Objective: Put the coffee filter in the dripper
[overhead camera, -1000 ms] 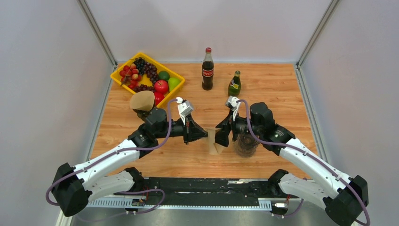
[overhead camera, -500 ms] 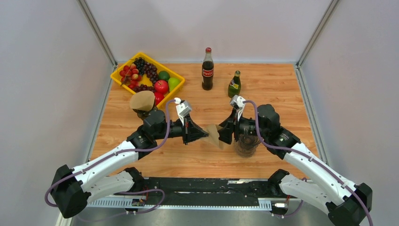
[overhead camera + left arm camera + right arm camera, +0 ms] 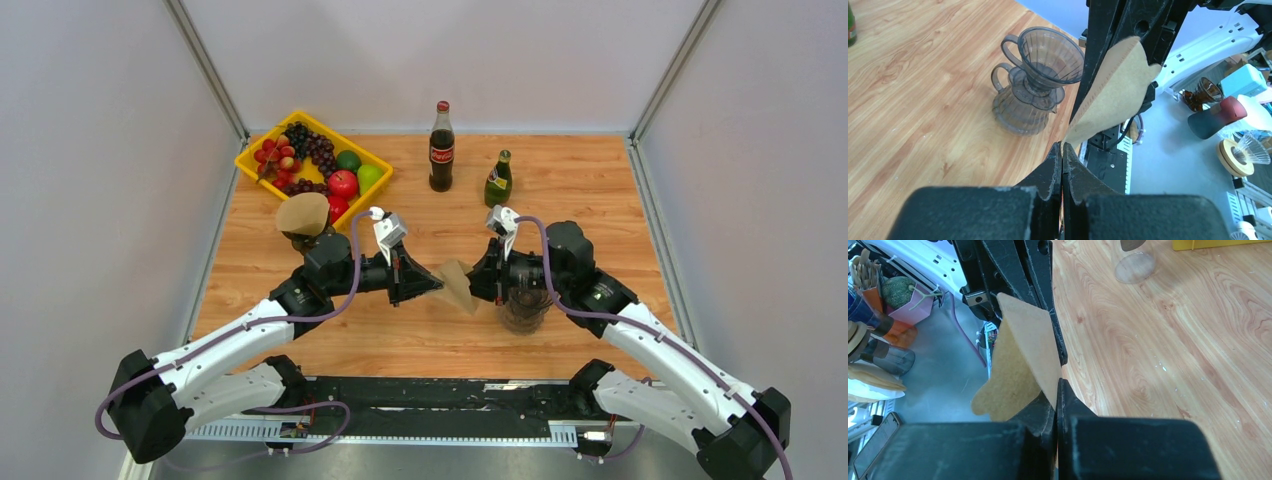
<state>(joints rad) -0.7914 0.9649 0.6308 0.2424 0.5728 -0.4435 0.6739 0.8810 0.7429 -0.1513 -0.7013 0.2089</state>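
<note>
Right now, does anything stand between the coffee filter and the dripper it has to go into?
Nothing visible does. The coffee filter, pinched by the left pincer and right pincer, hangs beside the dripper, whose mouth is open and empty. Only the right arm overlaps the dripper in the top view.

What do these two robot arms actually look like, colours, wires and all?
Both the left arm and right arm have smooth white shells between chunky black joints. A thin purple cable loops loosely along each one. Near each wrist sits a small pale grey camera block. The left gripper and right gripper are matt black, with two flat tapering fingers.
</note>
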